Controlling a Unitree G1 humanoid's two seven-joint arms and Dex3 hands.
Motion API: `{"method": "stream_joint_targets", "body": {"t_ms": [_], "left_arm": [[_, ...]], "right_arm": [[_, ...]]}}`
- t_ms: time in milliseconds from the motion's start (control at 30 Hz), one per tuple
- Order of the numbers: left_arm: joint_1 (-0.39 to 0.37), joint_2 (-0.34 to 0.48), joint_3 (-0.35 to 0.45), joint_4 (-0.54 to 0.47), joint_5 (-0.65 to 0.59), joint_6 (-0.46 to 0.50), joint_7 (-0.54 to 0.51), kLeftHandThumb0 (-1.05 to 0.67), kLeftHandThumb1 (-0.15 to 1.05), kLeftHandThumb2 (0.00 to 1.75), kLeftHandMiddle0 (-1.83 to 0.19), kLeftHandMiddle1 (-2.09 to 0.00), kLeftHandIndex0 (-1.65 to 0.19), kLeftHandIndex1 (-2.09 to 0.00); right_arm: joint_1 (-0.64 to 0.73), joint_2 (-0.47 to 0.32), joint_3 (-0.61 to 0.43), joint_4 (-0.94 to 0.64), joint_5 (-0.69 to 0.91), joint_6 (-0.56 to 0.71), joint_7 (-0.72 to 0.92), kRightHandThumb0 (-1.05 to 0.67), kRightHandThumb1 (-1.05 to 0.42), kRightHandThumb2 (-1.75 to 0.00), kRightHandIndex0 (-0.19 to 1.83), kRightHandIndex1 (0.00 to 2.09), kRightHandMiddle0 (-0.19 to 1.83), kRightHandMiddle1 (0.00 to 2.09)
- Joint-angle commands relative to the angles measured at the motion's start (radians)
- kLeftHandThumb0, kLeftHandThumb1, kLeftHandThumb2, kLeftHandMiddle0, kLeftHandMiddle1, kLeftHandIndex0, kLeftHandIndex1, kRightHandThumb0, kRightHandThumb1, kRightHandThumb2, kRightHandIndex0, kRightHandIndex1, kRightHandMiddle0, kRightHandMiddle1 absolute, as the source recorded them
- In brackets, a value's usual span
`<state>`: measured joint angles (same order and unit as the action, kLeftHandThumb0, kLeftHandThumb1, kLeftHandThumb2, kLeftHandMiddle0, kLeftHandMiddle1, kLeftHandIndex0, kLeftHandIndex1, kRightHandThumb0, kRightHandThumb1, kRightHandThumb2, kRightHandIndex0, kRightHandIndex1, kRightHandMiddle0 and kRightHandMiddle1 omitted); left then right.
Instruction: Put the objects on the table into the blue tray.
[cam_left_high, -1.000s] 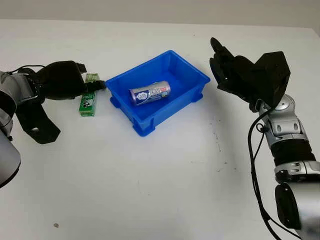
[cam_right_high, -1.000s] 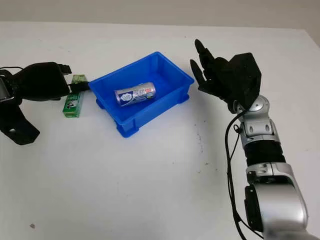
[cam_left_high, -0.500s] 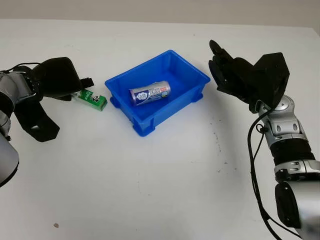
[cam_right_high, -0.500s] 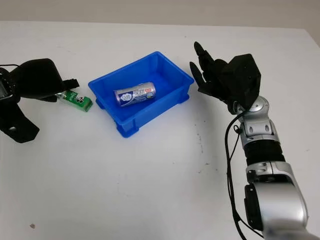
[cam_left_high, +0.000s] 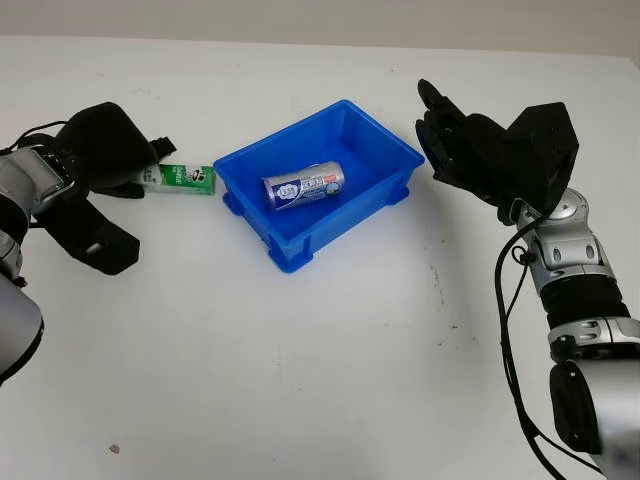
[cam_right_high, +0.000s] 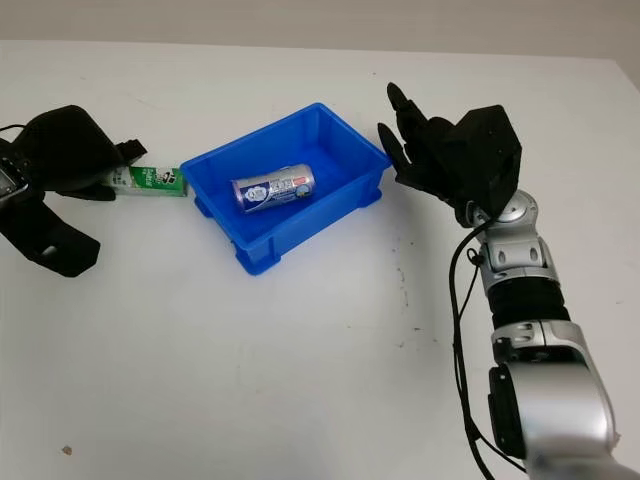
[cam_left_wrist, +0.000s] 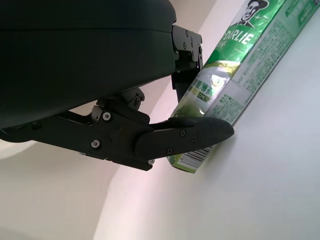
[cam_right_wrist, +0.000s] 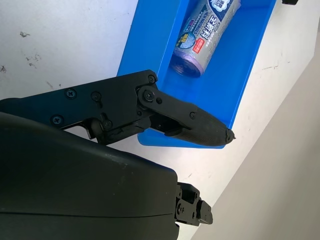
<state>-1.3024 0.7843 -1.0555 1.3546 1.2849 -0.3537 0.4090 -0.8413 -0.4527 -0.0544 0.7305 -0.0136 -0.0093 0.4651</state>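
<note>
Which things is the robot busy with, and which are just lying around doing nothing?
Part of the job:
- blue plastic tray
- green toothpaste box on the table beside the tray, with the left hand at its end
- purple roll lying in the tray

Just there:
- white table
- right hand, open, raised beside the tray

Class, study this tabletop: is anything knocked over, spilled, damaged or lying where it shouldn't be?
Nothing stands out. The purple roll lies on its side inside the blue tray. The green toothpaste box lies outside the tray, beside its wall, with the left hand at its far end. The right hand is open, raised beside the tray.
</note>
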Motion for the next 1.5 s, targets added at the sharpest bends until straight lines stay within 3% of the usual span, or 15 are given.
{"method": "stream_joint_targets", "body": {"t_ms": [0, 33, 133, 300, 533, 567, 600, 733, 800, 867, 1233, 1467], "left_arm": [[-0.012, 0.02, -0.006, -0.008, 0.015, 0.001, 0.043, -0.35, 1.05, 0.45, -0.73, -2.09, -0.26, -2.09], [-0.014, 0.026, -0.009, -0.01, 0.022, -0.003, 0.064, -0.37, 1.05, 0.46, -0.83, -2.09, -0.37, -2.09], [-0.02, 0.051, -0.01, -0.021, 0.04, -0.029, 0.194, -0.43, 1.05, 0.49, -1.0, -2.09, -0.47, -2.09], [-0.032, 0.079, 0.045, -0.031, -0.004, -0.07, 0.321, -0.44, 1.05, 0.51, -0.93, -2.09, -0.55, -2.09], [-0.044, 0.107, 0.099, -0.031, -0.038, -0.033, 0.267, -0.42, 1.05, 0.43, -1.03, -2.09, -0.47, -2.09], [-0.04, 0.109, 0.122, -0.032, -0.059, -0.028, 0.274, -0.41, 1.05, 0.36, -1.0, -2.09, -0.28, -2.08], [-0.037, 0.108, 0.147, -0.034, -0.083, -0.017, 0.28, -0.41, 1.05, 0.32, -0.96, -2.09, -0.22, -2.05], [-0.042, 0.101, 0.237, -0.044, -0.172, 0.002, 0.303, -0.4, 1.05, 0.32, -0.82, -2.09, -0.41, -2.09], [-0.052, 0.097, 0.284, -0.046, -0.218, 0.004, 0.29, -0.39, 1.05, 0.33, -0.73, -2.09, -0.42, -2.09], [-0.069, 0.096, 0.31, -0.054, -0.239, 0.002, 0.283, -0.43, 1.05, 0.48, -0.7, -2.09, -0.41, -2.09], [-0.118, 0.093, 0.351, -0.123, -0.236, -0.006, 0.321, -0.44, 1.05, 0.45, -0.84, -2.09, -0.46, -2.09], [-0.103, 0.048, 0.452, -0.198, -0.347, -0.114, 0.268, -0.47, 1.05, 0.54, -1.08, -2.09, -0.69, -2.09]], "right_arm": [[-0.015, -0.011, -0.003, 0.001, 0.003, 0.0, -0.002, -0.55, -1.05, -0.73, -0.19, 0.0, -0.19, 0.0], [-0.013, -0.012, -0.003, 0.0, 0.002, -0.003, -0.002, -0.55, -1.05, -0.72, -0.19, 0.0, -0.19, 0.0], [-0.013, -0.012, -0.006, 0.002, 0.005, -0.003, 0.0, -0.55, -1.05, -0.72, -0.19, 0.0, -0.19, 0.0], [-0.022, -0.012, -0.001, 0.017, 0.0, -0.014, 0.001, -0.55, -1.05, -0.73, -0.19, 0.0, -0.19, 0.0], [-0.041, -0.006, 0.004, 0.046, -0.006, -0.017, 0.0, -0.55, -1.05, -0.73, -0.19, 0.0, -0.19, 0.0], [-0.041, -0.006, 0.006, 0.048, -0.009, -0.02, -0.003, -0.55, -1.05, -0.73, -0.19, 0.0, -0.19, 0.0], [-0.041, -0.005, 0.007, 0.048, -0.011, -0.021, -0.005, -0.55, -1.05, -0.73, -0.19, 0.0, -0.19, 0.0], [-0.04, -0.006, 0.014, 0.047, -0.022, -0.023, -0.015, -0.56, -1.05, -0.72, -0.19, 0.0, -0.19, 0.0], [-0.04, -0.005, 0.015, 0.045, -0.021, -0.021, -0.013, -0.55, -1.05, -0.72, -0.19, 0.0, -0.19, 0.0], [-0.039, -0.003, 0.013, 0.042, -0.016, -0.018, -0.01, -0.55, -1.05, -0.72, -0.19, 0.0, -0.19, 0.0], [-0.031, -0.004, 0.015, 0.044, -0.012, -0.028, -0.008, -0.57, -1.05, -0.72, -0.19, 0.0, -0.19, 0.0], [-0.029, -0.003, 0.016, 0.046, -0.012, -0.028, -0.013, -0.57, -1.05, -0.72, -0.19, 0.0, -0.19, 0.0]]}}
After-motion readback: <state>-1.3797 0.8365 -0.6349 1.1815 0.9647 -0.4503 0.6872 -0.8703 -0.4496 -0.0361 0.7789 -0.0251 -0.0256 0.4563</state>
